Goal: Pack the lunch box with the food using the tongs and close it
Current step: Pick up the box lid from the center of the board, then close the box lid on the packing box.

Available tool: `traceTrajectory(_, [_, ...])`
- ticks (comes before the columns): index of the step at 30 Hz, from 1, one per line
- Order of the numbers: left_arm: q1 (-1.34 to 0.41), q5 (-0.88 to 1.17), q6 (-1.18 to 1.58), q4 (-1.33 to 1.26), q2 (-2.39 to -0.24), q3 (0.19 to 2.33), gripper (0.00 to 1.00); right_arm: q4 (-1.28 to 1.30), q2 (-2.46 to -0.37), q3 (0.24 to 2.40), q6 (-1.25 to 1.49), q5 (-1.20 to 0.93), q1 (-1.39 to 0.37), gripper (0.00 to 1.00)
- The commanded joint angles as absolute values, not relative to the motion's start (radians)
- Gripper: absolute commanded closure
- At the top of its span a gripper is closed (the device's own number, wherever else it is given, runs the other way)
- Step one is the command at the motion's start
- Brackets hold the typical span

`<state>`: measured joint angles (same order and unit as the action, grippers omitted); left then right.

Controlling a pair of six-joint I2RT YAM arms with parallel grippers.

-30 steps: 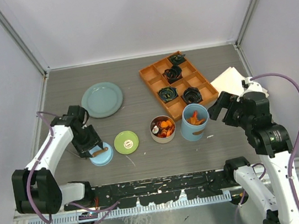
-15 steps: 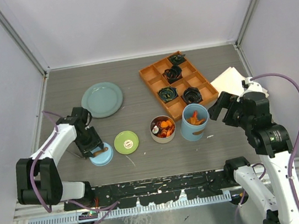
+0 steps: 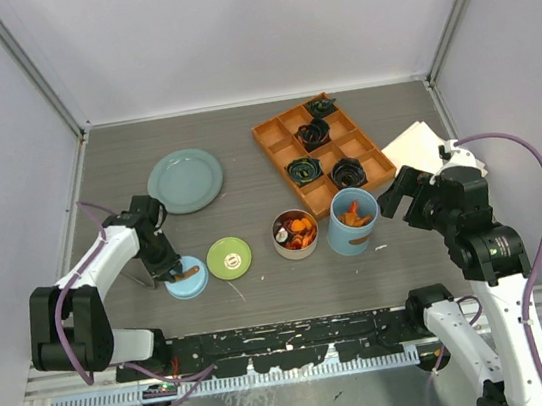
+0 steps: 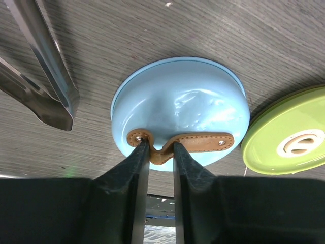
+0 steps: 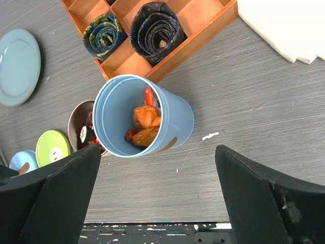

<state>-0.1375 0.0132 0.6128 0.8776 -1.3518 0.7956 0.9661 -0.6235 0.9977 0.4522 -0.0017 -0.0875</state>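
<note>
While the table [image 3: 246, 166] holds the blue cup [image 3: 352, 220] toward its right side, beside the wide-open, empty right gripper [image 3: 404, 200], the blue lid [image 4: 183, 107] lies near the left edge, right under the left gripper [image 4: 161, 152], whose fingers pinch its strap [image 4: 203, 140], which runs left to right.

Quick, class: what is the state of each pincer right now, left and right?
Left pincer: closed on the leather strap of the blue lid.
Right pincer: open, holding nothing.
</note>
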Motion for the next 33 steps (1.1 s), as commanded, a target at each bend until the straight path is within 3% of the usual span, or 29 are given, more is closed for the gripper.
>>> traceTrajectory(1, [-0.141,0.008,0.602,0.842,-1.333,0.793,0.84,0.938,-0.62,1.009,0.462,0.014,-0.084,0.0])
traceTrajectory(6, [-0.14,0.031,0.584,0.865,-1.298,0.831,1.0,0.945,-0.631,1.013,0.465,0.057,-0.084,0.0])
traceTrajectory(25, [-0.154,0.219,0.534,1.113,-1.213,1.303,1.0,0.799,-0.838,0.967,0.499,-0.082,-0.084,0.0])
traceTrajectory(33, [-0.349,0.258,0.59,1.131,-1.31,1.477,1.0,0.653,-0.896,0.898,0.504,-0.211,-0.084,0.0])
